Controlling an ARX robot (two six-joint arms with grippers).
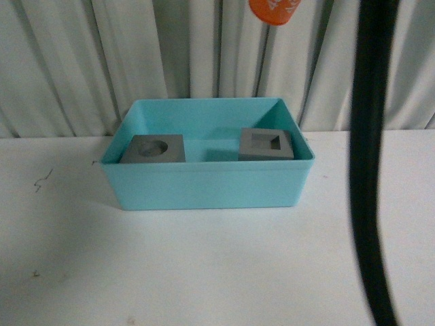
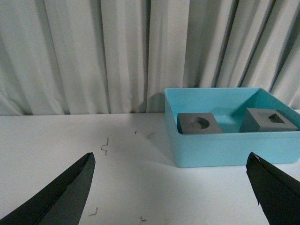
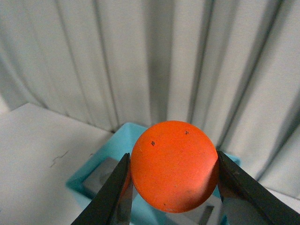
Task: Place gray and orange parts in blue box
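The orange cylinder (image 3: 174, 166) is pinched between the closed fingers of the right hand (image 3: 173, 157), held high over the blue box (image 1: 204, 187). Inside the box lie the round-recess gray cube (image 1: 154, 149) and the square-recess gray cube (image 1: 266, 145), apart. The left hand (image 2: 171, 157) is spread wide and empty above the table (image 1: 204, 272).

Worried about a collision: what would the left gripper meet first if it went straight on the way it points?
Probably the blue box: its near corner and front wall sit straight ahead of the open left gripper, across the white table. Depth is unclear.
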